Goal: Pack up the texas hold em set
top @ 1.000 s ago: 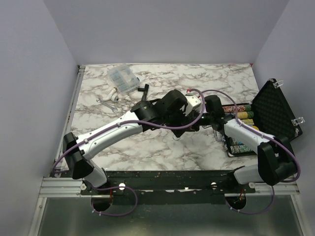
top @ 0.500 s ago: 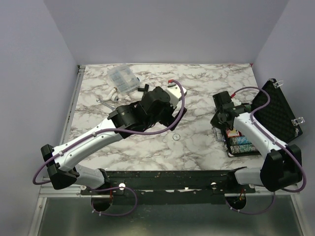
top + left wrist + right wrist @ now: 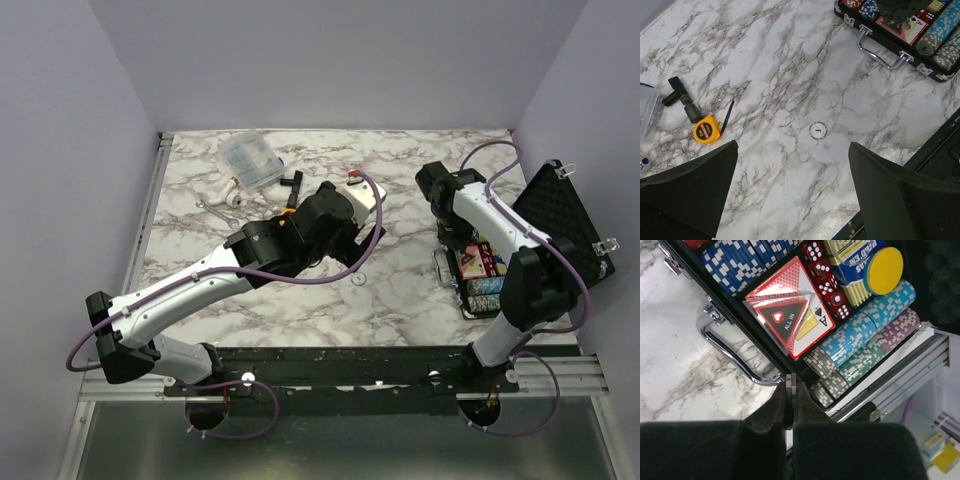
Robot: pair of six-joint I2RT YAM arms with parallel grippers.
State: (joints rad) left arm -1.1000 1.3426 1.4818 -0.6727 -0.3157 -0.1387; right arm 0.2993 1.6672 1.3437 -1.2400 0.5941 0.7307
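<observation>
**Q:** Overhead view: what lies where?
**A:** The open black case point(image 3: 495, 313) sits at the right edge of the bench point(image 3: 400, 160), with its lid point(image 3: 560, 225) raised. The right arm point(image 3: 480, 210) reaches over the case's far end. The left arm point(image 3: 200, 280) extends to mid-bench. A white disc point(image 3: 358, 279) lies on the marble between left arm and case, apart from both. A clear box point(image 3: 248, 160) stands at the far left.

**Q:** Left wrist view?
**A:** The left claw point(image 3: 792, 147) is released, its fingers point(image 3: 690, 190) wide apart above the marble. The white disc lies just beyond them. A yellow tape measure point(image 3: 706, 130) and a black tool point(image 3: 682, 97) lie to the left. The case's handle point(image 3: 875, 56) is at upper right.

**Q:** Right wrist view?
**A:** The right claw point(image 3: 791, 390) is clenched, fingers pressed together above the case's front wall, beside the handle. Inside the case, a red triangle point(image 3: 785, 320) lies on the red card box point(image 3: 812, 327), with red dice point(image 3: 825, 280) next to it. A yellow disc point(image 3: 883, 263) rests on a blue card box point(image 3: 855, 270). Chip rows point(image 3: 865, 340) fill both sides.
</observation>
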